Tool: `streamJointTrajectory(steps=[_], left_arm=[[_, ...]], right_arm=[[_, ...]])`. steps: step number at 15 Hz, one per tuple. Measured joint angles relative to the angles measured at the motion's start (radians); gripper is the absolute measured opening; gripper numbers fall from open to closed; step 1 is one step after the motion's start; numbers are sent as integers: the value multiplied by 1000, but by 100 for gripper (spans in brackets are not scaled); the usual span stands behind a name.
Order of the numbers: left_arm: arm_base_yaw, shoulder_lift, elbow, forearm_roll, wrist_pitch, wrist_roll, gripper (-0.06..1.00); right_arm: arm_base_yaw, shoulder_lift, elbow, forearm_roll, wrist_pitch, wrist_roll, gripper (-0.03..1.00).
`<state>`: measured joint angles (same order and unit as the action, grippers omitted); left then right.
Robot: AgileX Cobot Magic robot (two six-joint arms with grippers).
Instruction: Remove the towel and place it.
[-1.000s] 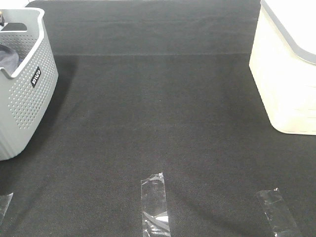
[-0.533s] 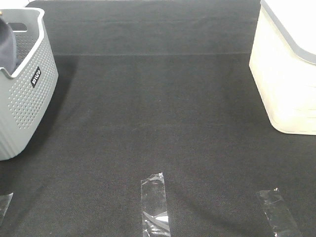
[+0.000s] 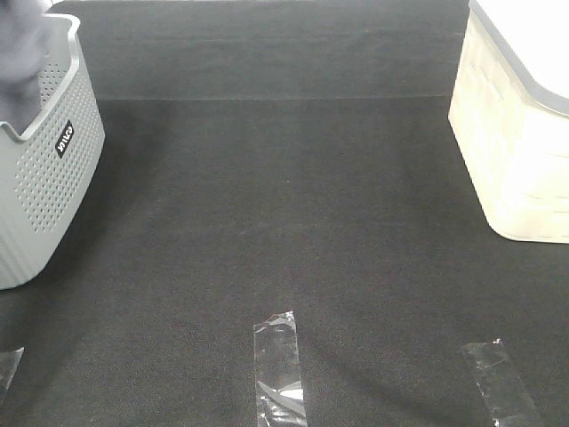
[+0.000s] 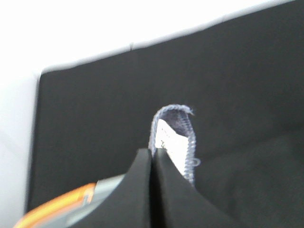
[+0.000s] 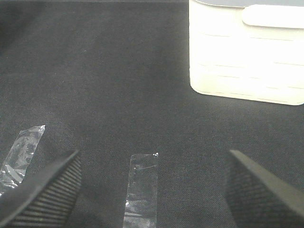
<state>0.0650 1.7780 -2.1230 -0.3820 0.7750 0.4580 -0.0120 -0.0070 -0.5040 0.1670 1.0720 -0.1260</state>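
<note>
Barely begun, with my left gripper [image 4: 152, 153] clenched on the hemmed corner of the towel [image 4: 179, 127], which pokes above the grey basket [image 3: 53, 178], not yet lifted clear or placed, and my right gripper [image 5: 152, 159] spread empty.

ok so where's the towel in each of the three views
exterior high: towel at the top left corner, sticking up out of the grey basket.
left wrist: towel mid-frame, hem pinched in the shut left end effector.
right wrist: not in it.
shared landmark: the black mat, in all three.
</note>
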Motion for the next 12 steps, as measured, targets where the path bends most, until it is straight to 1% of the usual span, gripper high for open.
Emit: streamJointTrajectory(steps=[2,3,4,6,7,9,11,12], left_arm=[[-26,-61,0,-150,-14,88,0],[-47,-85,0,-221,-11,136,0],[-76,-101,0,-276,1,176,0],[-138,-112,0,-358,52,222,0],[-190,-111,0,-385,100,230,0],[-256,-111,0,-393,152,245,0],[-312,-111,0,-398,205,278,0],[-336,-111,0,-398,240,299,0]], right_arm=[[0,5,0,8,-1,0,77],[0,31,-3,32,-10,-1,77],[0,71,-9,64,-44,-5,77],[0,169,-11,170,-129,-69,77],[0,270,-11,266,-191,-170,77],[0,404,-11,427,-261,-365,77],[0,564,-11,666,-288,-647,77],[0,640,-11,783,-290,-810,77]])
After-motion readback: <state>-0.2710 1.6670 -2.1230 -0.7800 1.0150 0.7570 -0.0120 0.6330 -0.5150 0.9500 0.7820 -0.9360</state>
